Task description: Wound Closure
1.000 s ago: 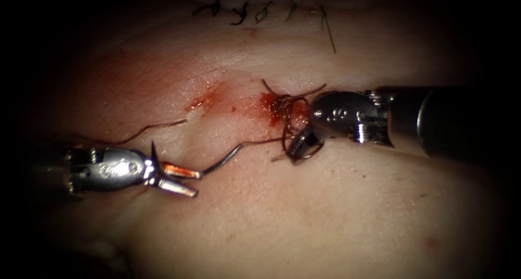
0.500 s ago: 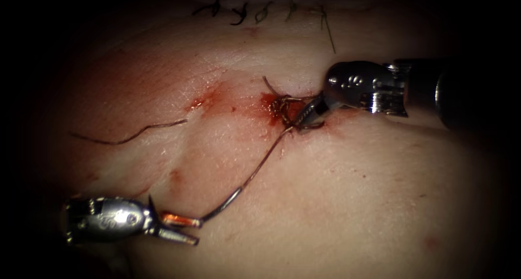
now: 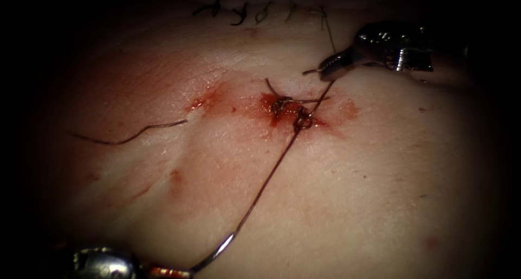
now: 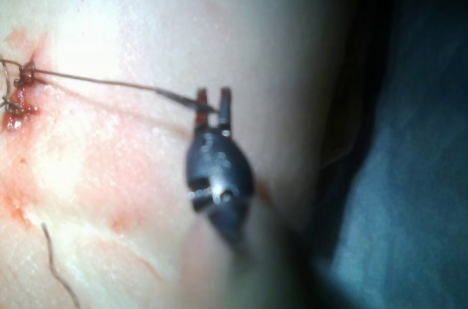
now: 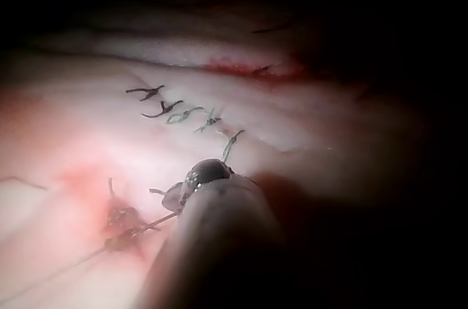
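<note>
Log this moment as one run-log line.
left tool: jaws parted, needle caught between them ahead of its thread end, off tissue | right tool: shut on thread | thread taut through knot at cut

Tissue (image 3: 336,203): pale pork belly, smeared with red fluid (image 3: 217,97) around the cut (image 3: 239,102), which runs left-right mid-scene.

Thread (image 3: 266,184): dark, taut, straight line from a small knot (image 3: 301,119) at the right end of the cut down to the near-left, where it joins the needle (image 3: 214,254). A second leg runs taut from the knot up to the far right. Two short tails stick out beside the knot.

Needle: metal, tail end visible, lying clear of the tissue; its curve is hard to judge at the frame edge.

Loose thread piece (image 3: 130,135) lies flat left of the cut. A row of finished dark stitches (image 3: 239,10) sits on the far side.
</note>
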Robot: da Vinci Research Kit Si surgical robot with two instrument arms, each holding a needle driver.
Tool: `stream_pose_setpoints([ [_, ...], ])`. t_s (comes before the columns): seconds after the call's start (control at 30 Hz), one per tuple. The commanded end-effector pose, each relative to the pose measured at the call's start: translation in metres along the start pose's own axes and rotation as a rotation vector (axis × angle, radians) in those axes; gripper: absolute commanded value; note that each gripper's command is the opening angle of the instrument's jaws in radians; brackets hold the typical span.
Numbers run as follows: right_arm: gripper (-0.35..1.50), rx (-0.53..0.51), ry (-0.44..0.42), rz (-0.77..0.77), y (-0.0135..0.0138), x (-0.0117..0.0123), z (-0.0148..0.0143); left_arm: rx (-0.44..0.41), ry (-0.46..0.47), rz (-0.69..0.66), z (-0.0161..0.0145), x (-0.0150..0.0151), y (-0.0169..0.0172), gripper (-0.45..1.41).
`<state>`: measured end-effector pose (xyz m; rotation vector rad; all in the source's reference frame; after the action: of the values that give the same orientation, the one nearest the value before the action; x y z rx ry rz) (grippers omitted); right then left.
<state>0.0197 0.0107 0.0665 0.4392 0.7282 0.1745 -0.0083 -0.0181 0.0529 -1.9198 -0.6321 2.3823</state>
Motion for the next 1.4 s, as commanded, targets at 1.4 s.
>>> stream_pose_setpoints([
  [1.4, -0.35, -0.228, 0.018, 0.041, 0.0028, -0.0034, -0.0012, 0.006, 0.003, -0.064, -0.0004, -0.0054, 0.0091, -0.45],
])
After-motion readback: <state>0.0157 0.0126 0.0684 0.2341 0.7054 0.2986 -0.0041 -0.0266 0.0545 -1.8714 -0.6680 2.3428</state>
